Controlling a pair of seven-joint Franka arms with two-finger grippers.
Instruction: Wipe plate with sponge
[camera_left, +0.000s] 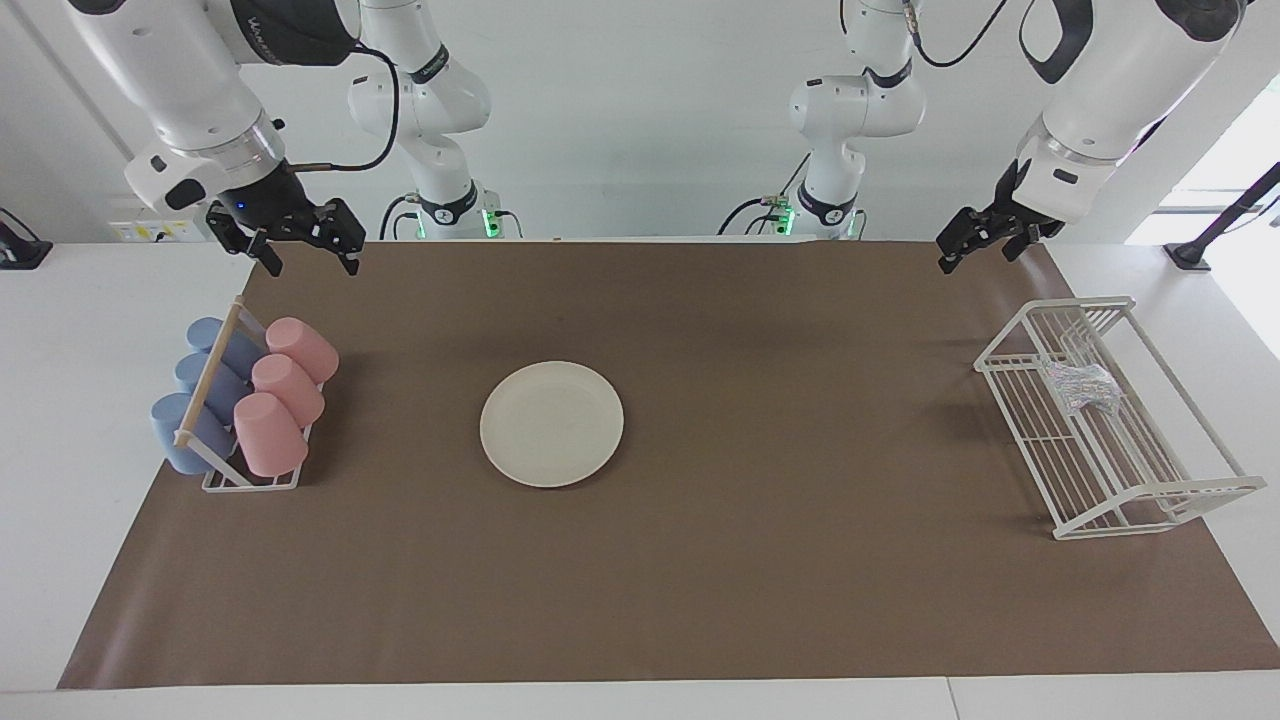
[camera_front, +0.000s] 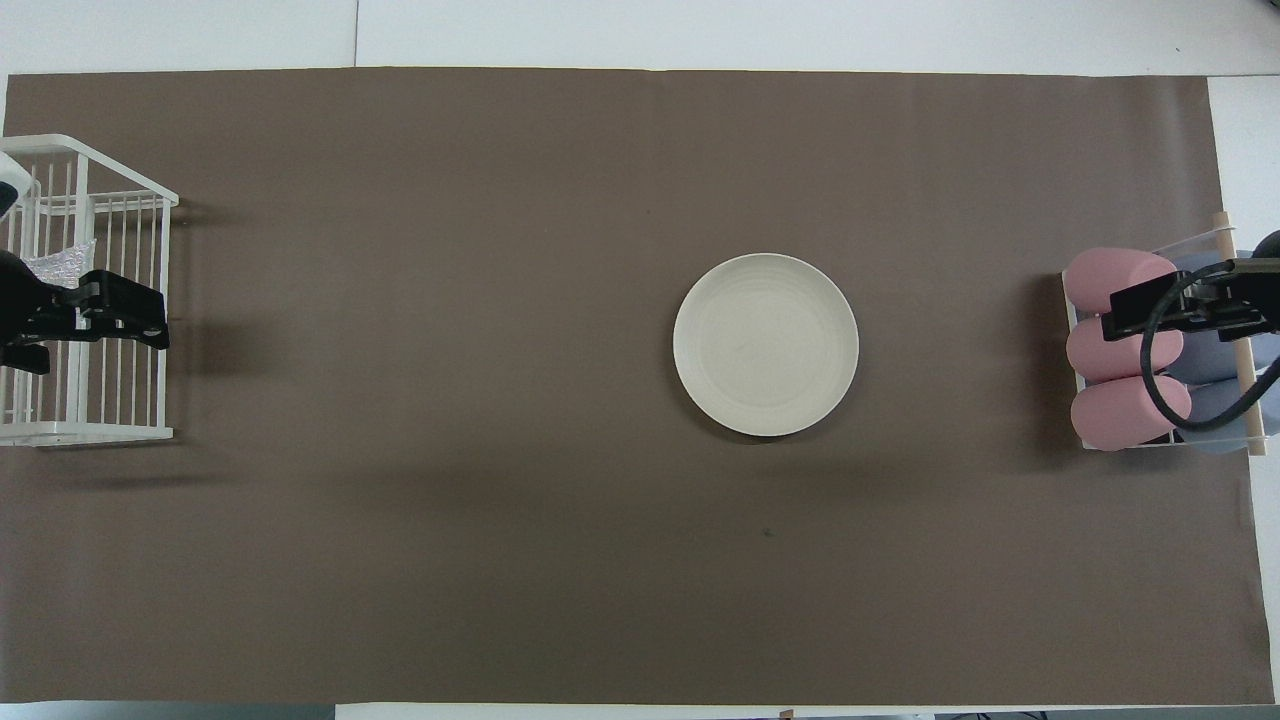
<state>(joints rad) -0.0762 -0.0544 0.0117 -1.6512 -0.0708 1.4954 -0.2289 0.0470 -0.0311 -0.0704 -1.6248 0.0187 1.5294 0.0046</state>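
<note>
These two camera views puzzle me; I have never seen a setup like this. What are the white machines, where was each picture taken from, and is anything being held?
The white machines are two robot arms standing at one end of a table. One picture faces them from across the table; the other looks steeply down from above their own end.

On the brown mat lies a cream plate, bare. Toward the left arm's end stands a white wire rack with a small glittery sponge in it. Toward the right arm's end, a small stand holds pink cups and blue cups.

Nothing is held. The left tool hangs open, up in the air, at the left arm's end of the mat. The right tool waits, open, in the air at the right arm's end.
</note>
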